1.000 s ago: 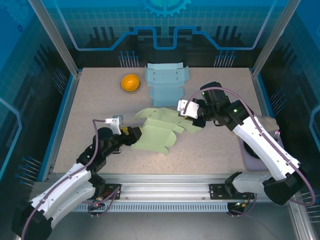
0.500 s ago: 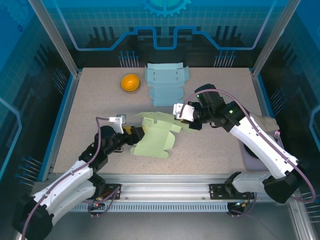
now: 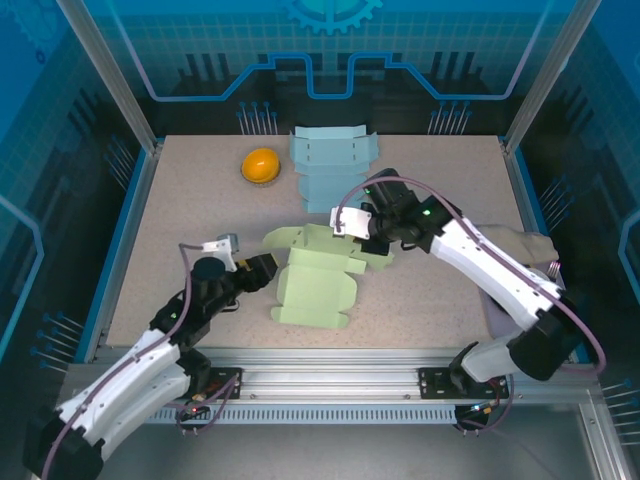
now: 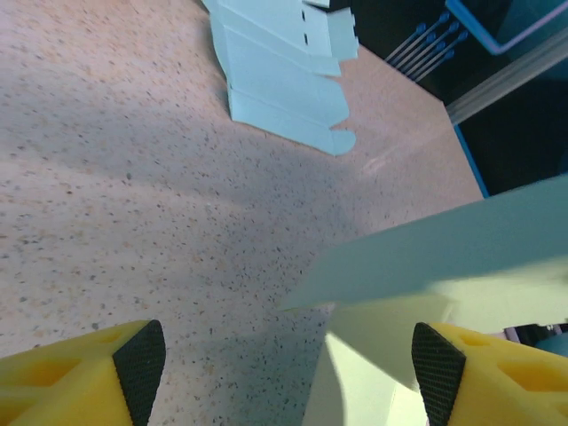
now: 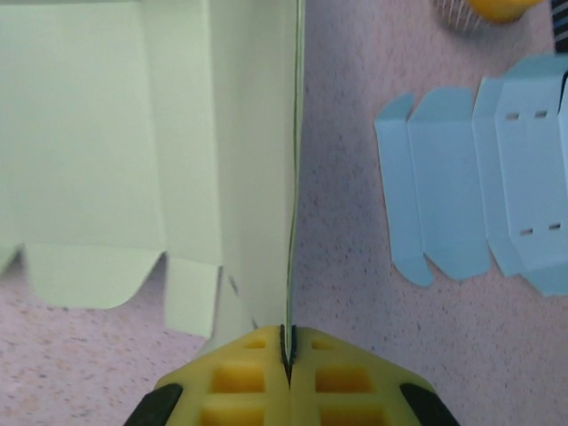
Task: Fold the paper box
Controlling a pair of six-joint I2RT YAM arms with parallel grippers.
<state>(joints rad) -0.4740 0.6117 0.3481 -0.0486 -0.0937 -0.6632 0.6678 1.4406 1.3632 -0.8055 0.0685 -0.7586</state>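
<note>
The pale green paper box (image 3: 312,285) lies partly folded at the middle of the table, one panel lifted at its far right side. My right gripper (image 3: 368,240) is shut on the edge of that upright panel (image 5: 257,177), the thin sheet pinched between its yellow fingers (image 5: 240,377). My left gripper (image 3: 260,268) sits open at the box's left edge. From the left wrist, its black pads (image 4: 140,362) stand wide apart over the table, with a raised green flap (image 4: 461,244) above the right pad. Nothing is between them.
A flat light blue box blank (image 3: 332,165) lies at the back centre, also in the left wrist view (image 4: 275,75) and the right wrist view (image 5: 497,177). An orange round object (image 3: 260,165) sits left of it. A lavender pad (image 3: 497,300) lies at the right edge.
My right gripper has moved left with the green panel, lowering it. The green box shifted and now lies squarer. My left gripper stayed open at its left edge.
</note>
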